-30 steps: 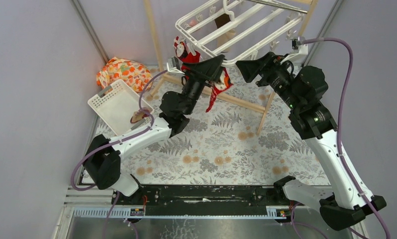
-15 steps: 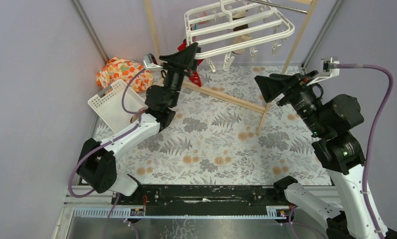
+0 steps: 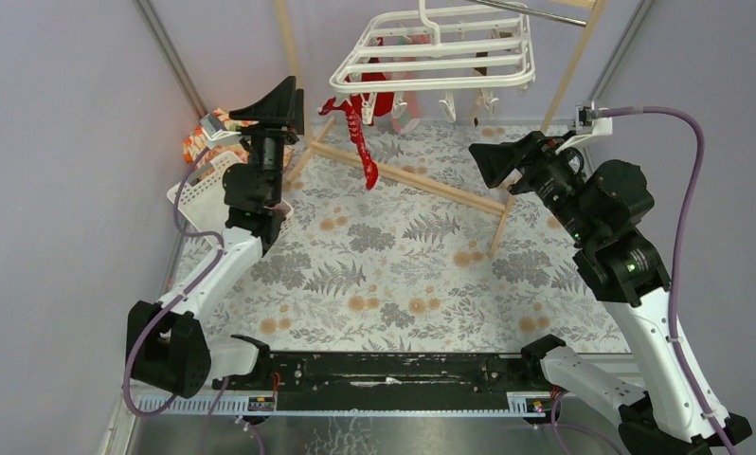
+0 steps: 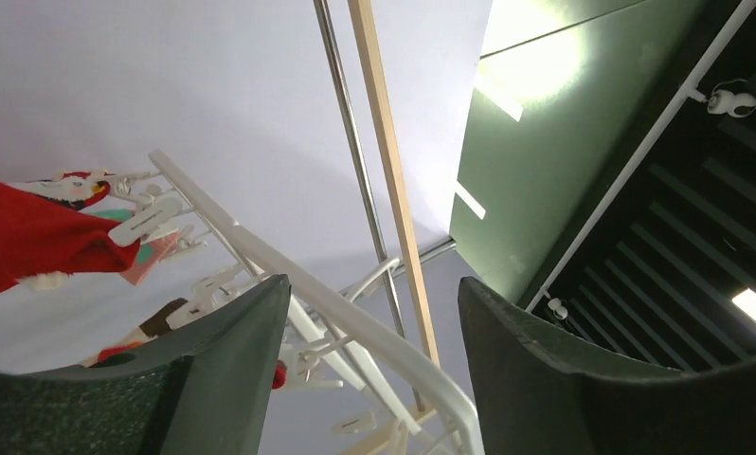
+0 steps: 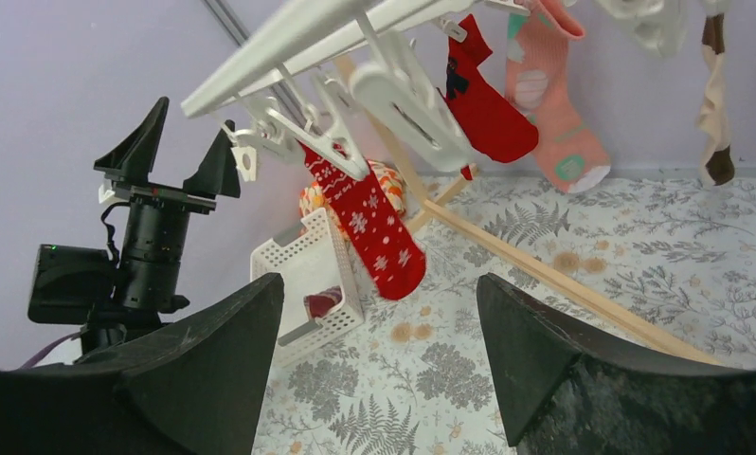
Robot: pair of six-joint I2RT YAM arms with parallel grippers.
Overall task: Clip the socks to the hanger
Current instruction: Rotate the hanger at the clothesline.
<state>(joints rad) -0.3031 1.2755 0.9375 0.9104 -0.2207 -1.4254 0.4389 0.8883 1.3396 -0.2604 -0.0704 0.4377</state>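
Observation:
The white hanger (image 3: 431,52) hangs level at the back; it also shows in the right wrist view (image 5: 298,38) and the left wrist view (image 4: 289,275). A red snowflake sock (image 3: 360,142) (image 5: 369,223) hangs from a clip at its left front corner. Another red sock (image 5: 483,104) and a pink-looking one (image 5: 554,104) hang behind. The striped sock (image 5: 319,305) lies in the white basket (image 5: 308,256). My left gripper (image 3: 272,100) (image 4: 374,313) is open and empty, left of the hanger. My right gripper (image 3: 483,159) (image 5: 379,313) is open and empty, right of the red sock.
A wooden rack's pole (image 3: 407,180) lies slanted across the floral table cover, with uprights at the back. The basket (image 3: 208,190) stands at the left wall beside the orange floral bundle (image 3: 202,142). A tan and brown sock (image 5: 713,104) hangs at the hanger's far side.
My left gripper has let go of the red sock and pulled away to the left. The hanger has swung back level with the sock hanging from it. My right gripper has drawn back.

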